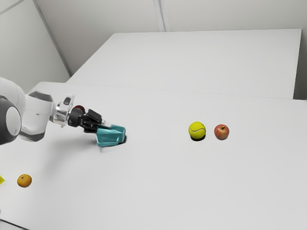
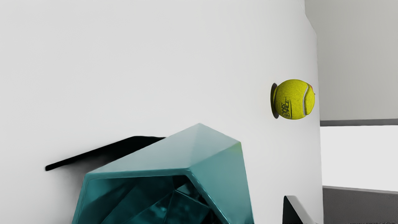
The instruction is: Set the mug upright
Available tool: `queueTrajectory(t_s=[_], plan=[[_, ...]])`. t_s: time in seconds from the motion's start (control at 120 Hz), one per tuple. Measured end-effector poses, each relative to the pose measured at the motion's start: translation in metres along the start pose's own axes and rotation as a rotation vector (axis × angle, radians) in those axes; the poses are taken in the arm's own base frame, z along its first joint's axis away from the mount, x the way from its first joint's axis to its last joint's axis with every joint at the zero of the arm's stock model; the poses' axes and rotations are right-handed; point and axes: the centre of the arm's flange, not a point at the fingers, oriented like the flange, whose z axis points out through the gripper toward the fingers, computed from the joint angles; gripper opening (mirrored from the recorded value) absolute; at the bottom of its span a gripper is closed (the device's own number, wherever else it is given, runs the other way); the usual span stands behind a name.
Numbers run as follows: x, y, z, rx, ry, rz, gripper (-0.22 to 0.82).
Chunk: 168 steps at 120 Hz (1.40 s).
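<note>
My gripper [image 1: 100,123] is open, gripping nothing. One teal faceted mug [image 1: 111,136] at it, on its side, mouth toward me. Wide gap, then one fuzzy yellow tennis ball [image 1: 197,130], one round red apple [image 1: 221,132], inside white surface's [image 1: 158,191] back edge.
</note>
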Motion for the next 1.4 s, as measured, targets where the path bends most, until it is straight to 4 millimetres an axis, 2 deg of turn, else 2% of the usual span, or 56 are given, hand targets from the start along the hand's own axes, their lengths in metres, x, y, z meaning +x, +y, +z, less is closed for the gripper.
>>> queueTrajectory(t_s=[0.142,0.233,0.325,0.383,0.508,0.567,0.65,0.758,0.867,1.133,1.158,1.317,1.4], plan=[[0.001,0.002,-0.001,-0.004,0.005,0.036,-0.08],[0.001,0.002,0.0,-0.005,0.005,0.055,-0.12],[0.006,0.013,0.0,-0.002,0.002,0.092,-0.14],[0.016,0.035,-0.004,0.012,-0.003,0.151,-0.15],[0.056,0.108,-0.015,0.121,-0.074,0.344,-0.16],[0.066,0.13,-0.006,0.238,-0.179,0.424,-0.16],[0.068,0.144,0.017,0.439,-0.364,0.501,-0.17],[0.069,0.148,0.03,0.676,-0.525,0.552,-0.17],[0.073,0.148,0.032,0.818,-0.546,0.563,-0.17],[0.063,0.107,0.046,0.919,-0.47,0.439,-0.17],[0.064,0.106,0.046,0.922,-0.459,0.429,-0.15],[0.066,0.105,0.045,0.936,-0.401,0.379,0.2],[0.067,0.107,0.042,0.943,-0.376,0.357,0.33]])
